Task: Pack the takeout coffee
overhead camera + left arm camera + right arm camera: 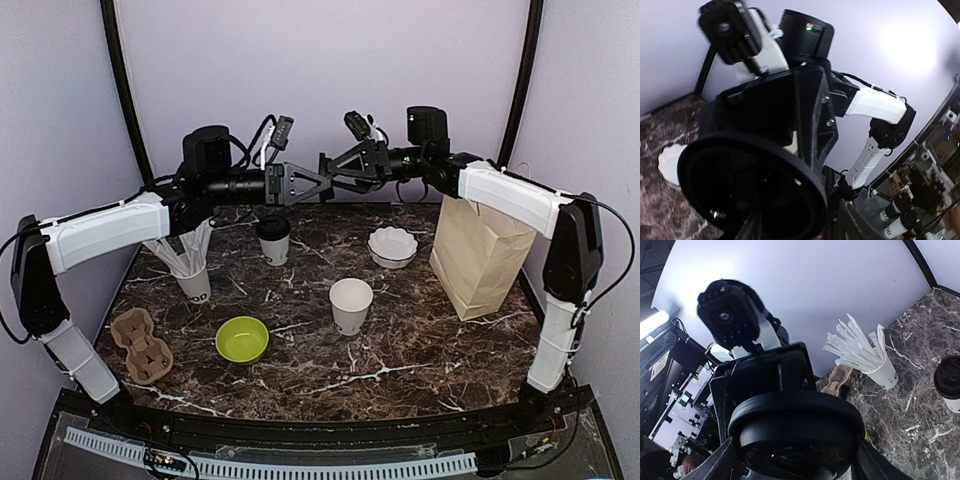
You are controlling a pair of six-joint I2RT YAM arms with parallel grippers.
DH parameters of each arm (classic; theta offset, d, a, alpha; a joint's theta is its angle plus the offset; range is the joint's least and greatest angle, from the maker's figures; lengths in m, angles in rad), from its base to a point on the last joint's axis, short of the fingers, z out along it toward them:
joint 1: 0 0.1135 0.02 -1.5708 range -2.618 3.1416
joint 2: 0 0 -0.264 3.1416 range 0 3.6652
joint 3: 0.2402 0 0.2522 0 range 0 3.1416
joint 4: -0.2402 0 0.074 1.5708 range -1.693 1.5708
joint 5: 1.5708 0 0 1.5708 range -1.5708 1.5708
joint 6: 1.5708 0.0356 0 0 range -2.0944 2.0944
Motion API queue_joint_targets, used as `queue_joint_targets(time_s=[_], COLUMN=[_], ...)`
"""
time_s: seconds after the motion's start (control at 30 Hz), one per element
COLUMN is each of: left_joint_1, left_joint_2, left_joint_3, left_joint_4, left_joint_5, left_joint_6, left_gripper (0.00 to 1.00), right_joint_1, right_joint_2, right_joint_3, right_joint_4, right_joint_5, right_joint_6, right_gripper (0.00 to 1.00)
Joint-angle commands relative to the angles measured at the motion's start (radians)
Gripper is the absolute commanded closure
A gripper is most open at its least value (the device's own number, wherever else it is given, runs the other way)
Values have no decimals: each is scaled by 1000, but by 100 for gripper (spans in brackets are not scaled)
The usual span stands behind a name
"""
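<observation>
Two black lids (pixel 797 435) (pixel 273 228), two coffee cups (pixel 351 305) (pixel 274 250)

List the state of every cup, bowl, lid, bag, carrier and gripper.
left gripper: grip unclear
right gripper: holding the loose lid
loose black lid: aloft between them
lidded cup: upright, lid on
open cup: upright, no lid
green bowl: empty
white bowl: empty
paper bag: upright
cup carrier: empty

Black lid (pixel 750 195): lower rim cut off in both wrist views; we cannot see the left jaws' hold. Lidded cup (pixel 950 382): cropped at right edge. Straw cup (pixel 194 283): lettering illegible.
</observation>
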Motion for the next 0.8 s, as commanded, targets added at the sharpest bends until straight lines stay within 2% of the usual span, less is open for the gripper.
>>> queue_joint_targets(time_s=[0.0,0.1,0.17,0.3,0.37,0.43,0.6,0.77], left_joint_1=[3,2,3,4,6,14,36,38], left_joint_2=[-119,-180,-215,-262,-276,-278,-250,-219], left_joint_3=[8,-22,-43,-86,-108,-116,-95,-81], left_joint_4=[-345,-457,-519,-578,-581,-586,-597,-599], left_joint_5=[-156,-243,-318,-499,-627,-679,-677,-655], left_joint_6=[238,324,375,434,441,448,455,451], left_gripper=[39,25,20,12,10,10,9,9], right_joint_1=[-26,-40,-40,-39,-38,-35,-7,56], right_joint_2=[8,14,23,38,41,49,90,97], right_joint_3=[35,91,146,213,225,246,306,268], right_joint_4=[-207,-454,-645,-897,-979,-1062,-1262,-1284], right_joint_5=[31,135,226,386,448,492,580,668], right_joint_6=[-204,-449,-633,-907,-993,-1072,-1260,-1310], right_gripper=[34,34,34,34,35,35,35,35])
